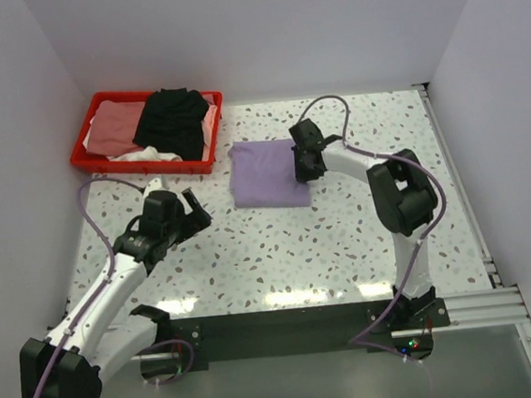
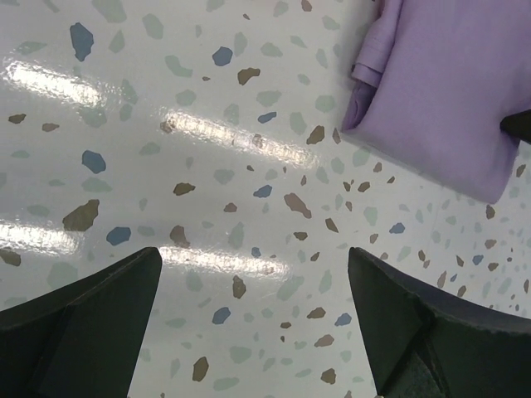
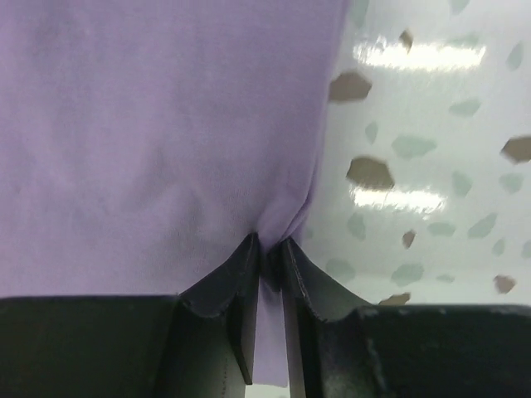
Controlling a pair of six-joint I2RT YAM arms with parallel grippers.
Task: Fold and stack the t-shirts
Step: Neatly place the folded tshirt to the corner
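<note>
A folded lilac t-shirt (image 1: 265, 174) lies on the speckled table, right of the red bin. It covers the left and middle of the right wrist view (image 3: 158, 124) and shows at the top right of the left wrist view (image 2: 444, 91). My right gripper (image 1: 304, 169) is shut on the shirt's right edge; the fabric is pinched between the fingers (image 3: 270, 249). My left gripper (image 1: 188, 213) is open and empty above bare table, left of and nearer than the shirt; it also shows in its own view (image 2: 253, 286). A black t-shirt (image 1: 173, 121) lies crumpled on top in the bin.
A red bin (image 1: 107, 163) at the far left holds the black shirt over pink (image 1: 113, 127) and white (image 1: 148, 155) garments. White walls close in the table on the left, back and right.
</note>
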